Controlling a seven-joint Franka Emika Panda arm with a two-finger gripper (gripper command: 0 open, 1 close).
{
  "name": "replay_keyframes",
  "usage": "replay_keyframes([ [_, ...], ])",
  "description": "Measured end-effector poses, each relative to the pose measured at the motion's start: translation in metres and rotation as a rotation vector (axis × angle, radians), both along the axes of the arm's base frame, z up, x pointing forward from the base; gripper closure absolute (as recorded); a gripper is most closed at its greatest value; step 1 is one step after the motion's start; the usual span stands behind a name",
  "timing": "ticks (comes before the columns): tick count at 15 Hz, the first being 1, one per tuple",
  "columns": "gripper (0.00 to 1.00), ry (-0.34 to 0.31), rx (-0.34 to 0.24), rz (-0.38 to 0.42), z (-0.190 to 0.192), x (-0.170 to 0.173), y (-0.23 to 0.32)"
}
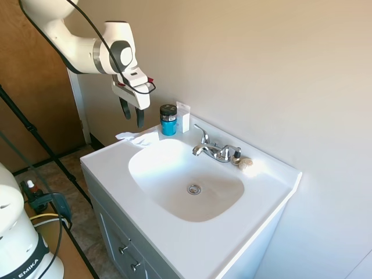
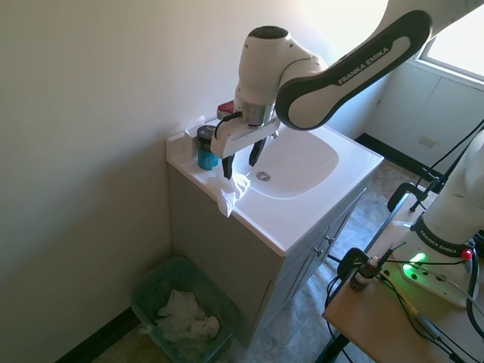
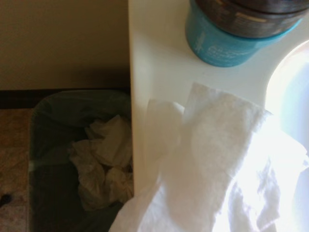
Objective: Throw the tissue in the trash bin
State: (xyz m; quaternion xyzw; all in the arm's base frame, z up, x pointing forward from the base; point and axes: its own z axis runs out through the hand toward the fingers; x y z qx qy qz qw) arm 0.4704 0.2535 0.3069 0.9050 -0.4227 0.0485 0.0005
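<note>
A: Going left to right in the first exterior view, where is everything?

B: The tool [image 1: 133, 114] hangs above the counter's [image 1: 104, 160] left edge, fingers spread and holding nothing. The tissue [image 1: 138, 138] lies just below it, draped over that edge. To its right stand a blue jar [image 1: 168, 120] and a white card [image 1: 183, 117].

A: How far along?

B: By my reading, barely begun: grasping and dropping are both left. The bin [image 2: 155, 281] waits on the floor beside the cabinet, crumpled paper [image 2: 185, 318] already inside.

A: Anything unclear?

B: The wrist view cuts off the tissue's lower part, and glare washes out the basin [image 1: 186, 177].
</note>
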Motion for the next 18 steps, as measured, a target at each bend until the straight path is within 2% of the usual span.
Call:
replay_keyframes([
  [5,0.0,0.014,0.004,-0.057,-0.03,0.029,-0.002],
  [14,0.0,0.029,-0.007,-0.083,-0.048,0.042,-0.009],
  [15,1.0,0.034,-0.008,-0.087,-0.052,0.044,-0.01],
  [18,1.0,0.042,-0.006,-0.09,-0.058,0.049,-0.01],
])
